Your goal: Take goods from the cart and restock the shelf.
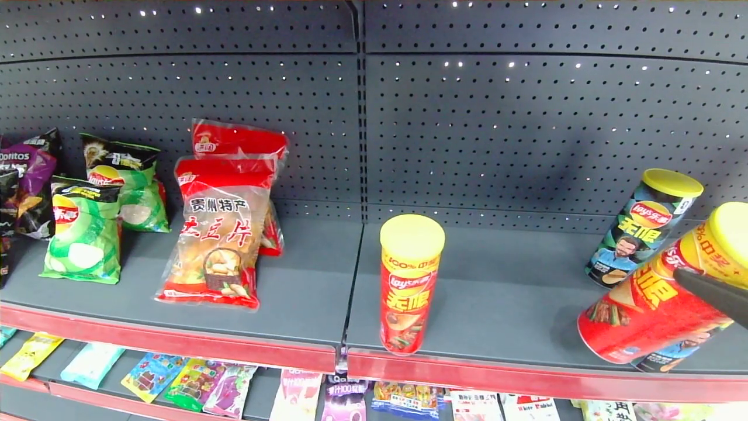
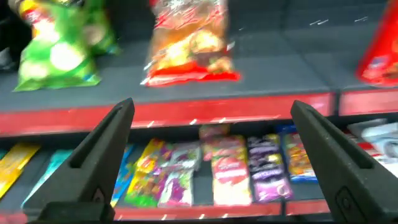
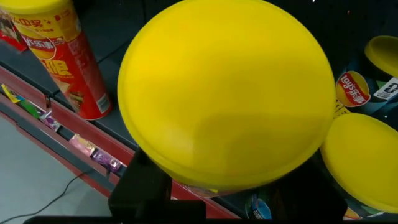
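Yellow lids crowd the right bay of the shelf (image 1: 502, 292), so it's pretty busy over there. An upright red canister (image 1: 411, 286) stands on its own near the front edge, next to the bay divider and well apart from the held one. A dark canister (image 1: 643, 228) sits farther back near the rear panel, just behind the held can, and looks tilted the same way. A second dark canister (image 1: 672, 355) pokes out from under the held can at the front edge. The left bay has two red-topped potato chip bags (image 1: 225, 234) one behind the other. Left of those are green chip bags (image 1: 87, 231) and a purple chip bag (image 1: 29, 175) at the far end.

The right gripper (image 1: 710, 295) is clamped on the red chip canister (image 1: 648, 298) over the right end of the deck. The can's long axis is slanted, with its yellow lid (image 3: 227, 93) up and toward the robot's right and its base down-left, low over the deck. I can't tell if the base touches the deck. In the right wrist view the lid faces the camera.

The left gripper (image 2: 211, 162) hangs in front of the red price rail (image 2: 186, 112), jaws spread wide with nothing between them. Candy packs (image 2: 230, 174) line the lower shelf behind it.

The deck is dark grey metal, backed by a perforated grey panel (image 1: 526, 128).
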Motion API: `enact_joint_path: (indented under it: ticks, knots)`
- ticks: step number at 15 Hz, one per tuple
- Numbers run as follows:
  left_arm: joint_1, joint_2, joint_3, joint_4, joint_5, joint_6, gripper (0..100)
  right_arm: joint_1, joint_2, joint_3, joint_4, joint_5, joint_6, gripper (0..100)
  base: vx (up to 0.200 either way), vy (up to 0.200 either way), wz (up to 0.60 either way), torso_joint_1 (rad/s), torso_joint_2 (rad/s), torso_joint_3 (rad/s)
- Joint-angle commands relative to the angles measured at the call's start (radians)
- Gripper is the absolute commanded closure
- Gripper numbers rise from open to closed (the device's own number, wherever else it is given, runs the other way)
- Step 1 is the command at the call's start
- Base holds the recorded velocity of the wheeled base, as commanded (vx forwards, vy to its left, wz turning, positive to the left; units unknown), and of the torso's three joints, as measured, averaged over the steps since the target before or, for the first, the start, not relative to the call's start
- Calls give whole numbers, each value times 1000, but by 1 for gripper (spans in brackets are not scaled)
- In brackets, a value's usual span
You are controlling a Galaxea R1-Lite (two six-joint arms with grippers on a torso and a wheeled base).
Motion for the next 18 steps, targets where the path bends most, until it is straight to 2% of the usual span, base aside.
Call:
enact_joint_path:
  ticks: [1,3,7,18]
  knots:
    - [2,-2,0,6,29,-20,0,3,18,-15,-1,1,-1,100,0,0,0,0,0,0]
    - [0,-1,0,7,27,-24,0,17,33,-23,-1,3,-2,100,0,0,0,0,0,0]
    - [0,-1,0,7,27,-29,0,152,110,-61,-1,6,-5,100,0,0,0,0,0,0]
    - [0,-1,0,7,27,-27,0,165,489,-276,-60,7,-28,100,0,0,0,0,0,0]
